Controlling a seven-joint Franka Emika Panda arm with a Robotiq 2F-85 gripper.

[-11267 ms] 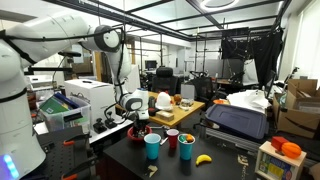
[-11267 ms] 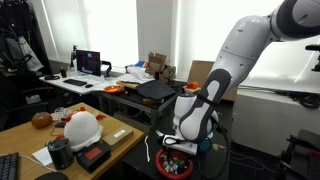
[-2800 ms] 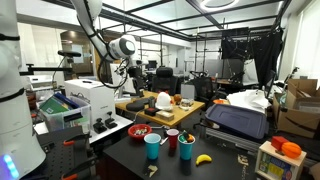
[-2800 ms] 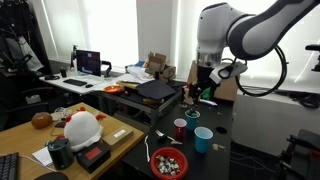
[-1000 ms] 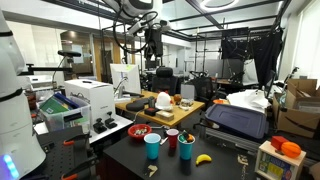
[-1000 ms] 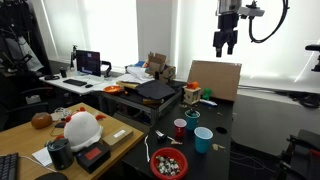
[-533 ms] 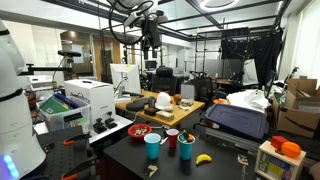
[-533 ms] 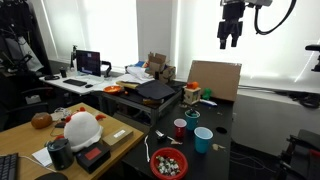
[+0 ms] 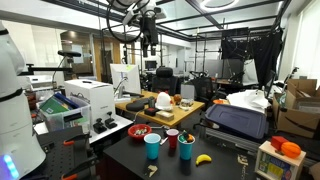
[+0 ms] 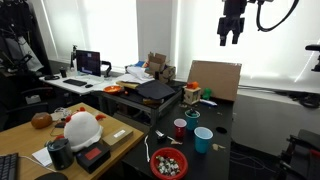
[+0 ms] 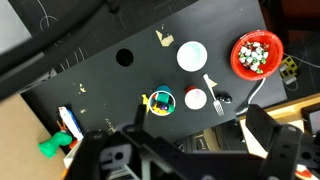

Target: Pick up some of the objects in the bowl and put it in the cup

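Observation:
The red bowl [image 11: 257, 53] holds several tiny dark and pale objects [image 11: 254, 56] and stands on the black table; it also shows in both exterior views [image 9: 140, 131] [image 10: 169, 163]. Three cups stand near it: a blue cup [image 9: 152, 146] [image 10: 203, 139] [image 11: 192, 55], a red cup [image 9: 172, 139] [image 10: 180, 128] [image 11: 196, 99] and a teal cup [image 9: 186, 148] [image 11: 160, 102] with something coloured inside. My gripper [image 9: 147, 40] [image 10: 232, 30] [image 11: 170, 150] hangs high above the table, far from bowl and cups. Its fingers are spread wide and nothing shows between them.
A yellow banana [image 9: 204, 158] lies beside the teal cup. A fork-like utensil [image 11: 212, 88] lies between the red cup and the bowl. A wooden table with a white-and-red helmet-like object [image 10: 82, 128] stands next to the black table [image 11: 120, 90]. Printers and boxes surround the area.
Over the last seconds the arm rose from the bowl to high above the table. In the last half second it barely moved.

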